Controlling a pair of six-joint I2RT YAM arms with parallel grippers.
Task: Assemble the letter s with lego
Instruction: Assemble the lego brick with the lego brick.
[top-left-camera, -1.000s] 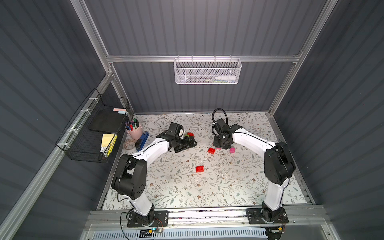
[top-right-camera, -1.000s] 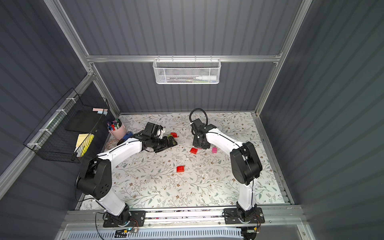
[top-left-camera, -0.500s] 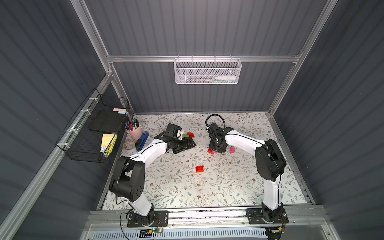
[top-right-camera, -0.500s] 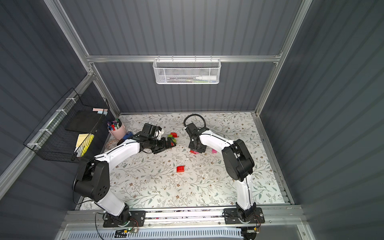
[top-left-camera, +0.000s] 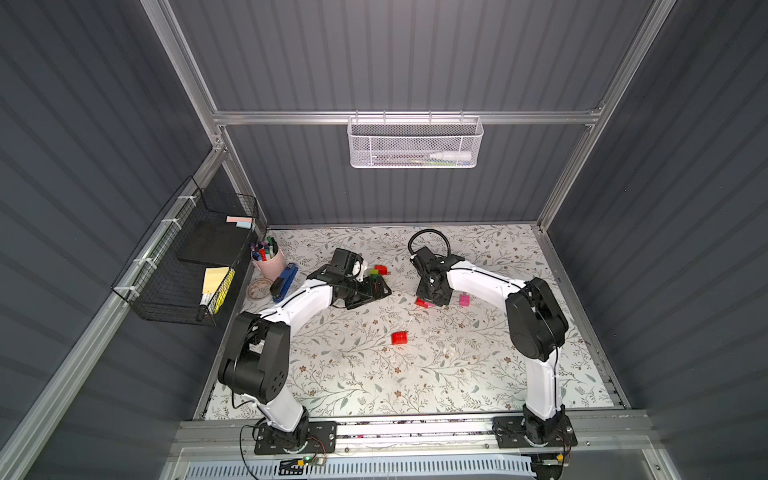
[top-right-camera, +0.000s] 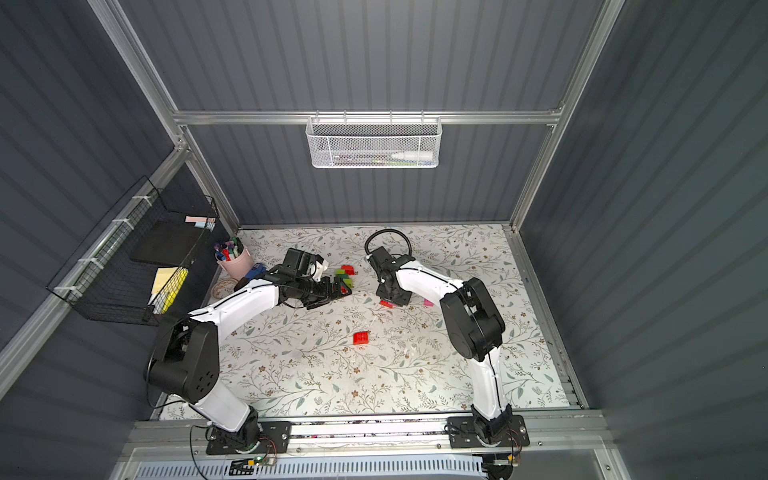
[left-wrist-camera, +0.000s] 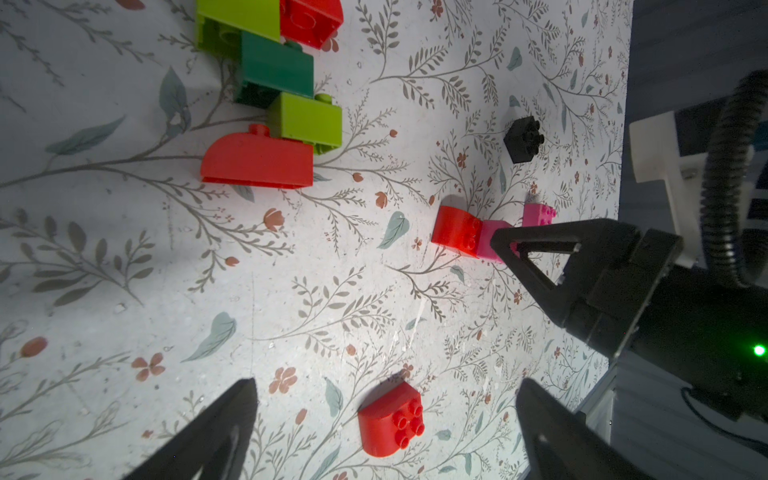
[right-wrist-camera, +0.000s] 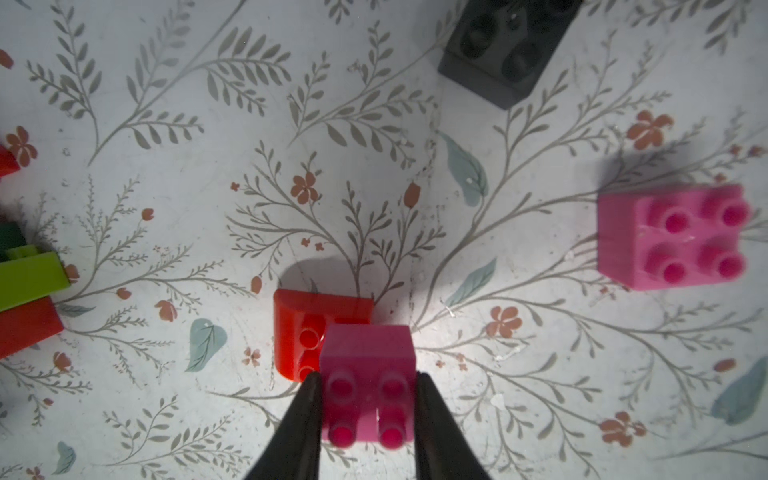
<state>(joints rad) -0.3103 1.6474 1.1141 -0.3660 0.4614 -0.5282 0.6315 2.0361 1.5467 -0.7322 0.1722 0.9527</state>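
My right gripper (right-wrist-camera: 368, 376) is shut on a pink lego brick (right-wrist-camera: 368, 357), studs facing the camera. The brick overlaps the studded side of a small red rounded brick (right-wrist-camera: 303, 332) on the mat; whether they are joined I cannot tell. In a top view this gripper (top-left-camera: 432, 296) stands low over that red brick (top-left-camera: 422, 302). A joined row of lime, dark green and red bricks (left-wrist-camera: 270, 83) lies near my left gripper (top-left-camera: 374, 286). My left gripper (left-wrist-camera: 387, 382) is open and holds nothing. Beyond it a loose red brick (left-wrist-camera: 390, 419) lies on the mat.
A second pink brick (right-wrist-camera: 673, 237) and a black brick (right-wrist-camera: 503, 45) lie loose close to the right gripper. At the mat's left edge stand a pink pen cup (top-left-camera: 268, 259), a blue stapler (top-left-camera: 284, 280) and a small dish (top-left-camera: 257, 287). A wire basket (top-left-camera: 187, 257) hangs on the left wall.
The right gripper has carried the pink brick leftward, up to the small red rounded brick. The left gripper stays open and has barely shifted.
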